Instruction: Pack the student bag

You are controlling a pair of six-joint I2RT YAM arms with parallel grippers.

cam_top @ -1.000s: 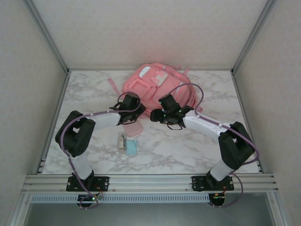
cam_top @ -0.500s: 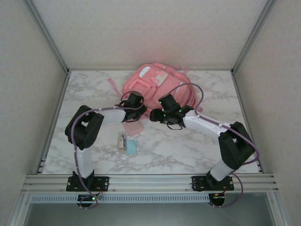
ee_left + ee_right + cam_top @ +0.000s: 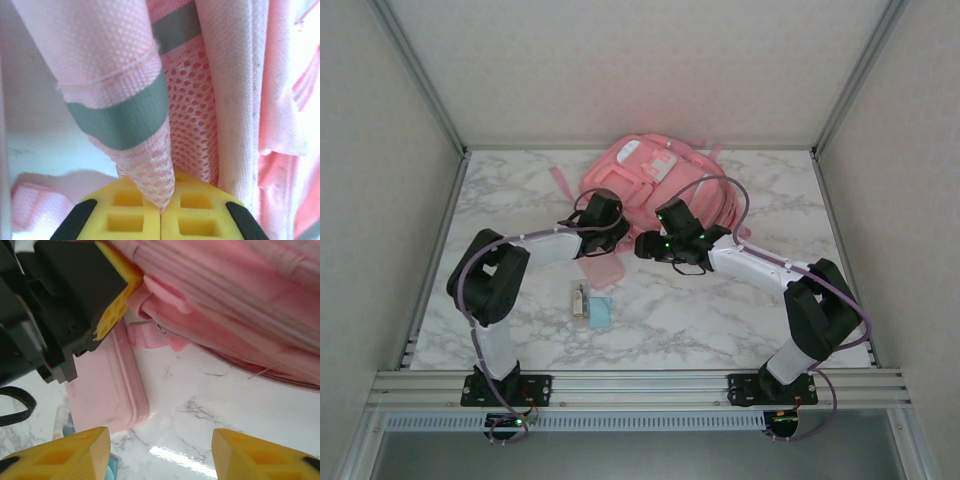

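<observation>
The marble worktop [image 3: 720, 310] is carrying the student bag [image 3: 650, 180], at whose near edge the left claw [image 3: 161, 207] is pinching a mesh strap [image 3: 150, 165], probably best pulled taut before the wide-gaping right claw [image 3: 160, 450] is going for the bag's zip pull [image 3: 177, 343].

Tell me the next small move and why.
Probably lift the left gripper slightly. It is shut on the mesh strap of the bag, so a gentle pull should steady the fabric while the open right gripper advances toward the zip pull ahead of it.
</observation>
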